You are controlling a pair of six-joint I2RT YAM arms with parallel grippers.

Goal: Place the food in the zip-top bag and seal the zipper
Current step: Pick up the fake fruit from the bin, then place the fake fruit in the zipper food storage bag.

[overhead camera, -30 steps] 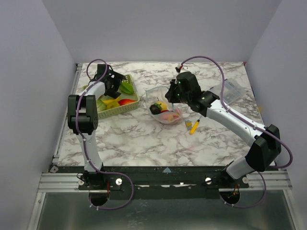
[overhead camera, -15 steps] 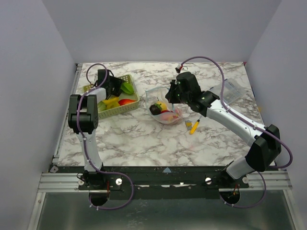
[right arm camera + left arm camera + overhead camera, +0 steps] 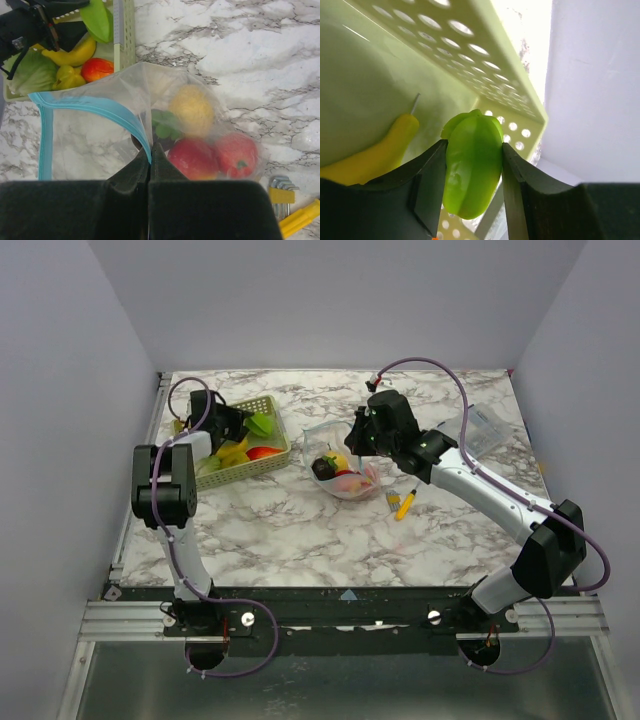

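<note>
Partway – left gripper (image 3: 473, 150) pinches green pepper (image 3: 472, 175) at basket (image 3: 485, 55); right gripper (image 3: 150, 152) clamps zip-top bag (image 3: 90, 135) mouth – some fruit (image 3: 192, 157) inside, unsealed.

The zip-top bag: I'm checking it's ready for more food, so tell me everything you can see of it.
The zip-top bag is clear, soft, crinkled plastic with a light-blue zipper along its mouth. It lies on the marble table beside the green basket, with its mouth gaping toward the basket. The right gripper, jaws closed, pinches the mouth edge. Inside sit a yellow fruit, a red fruit, a red tomato and something green.
</note>
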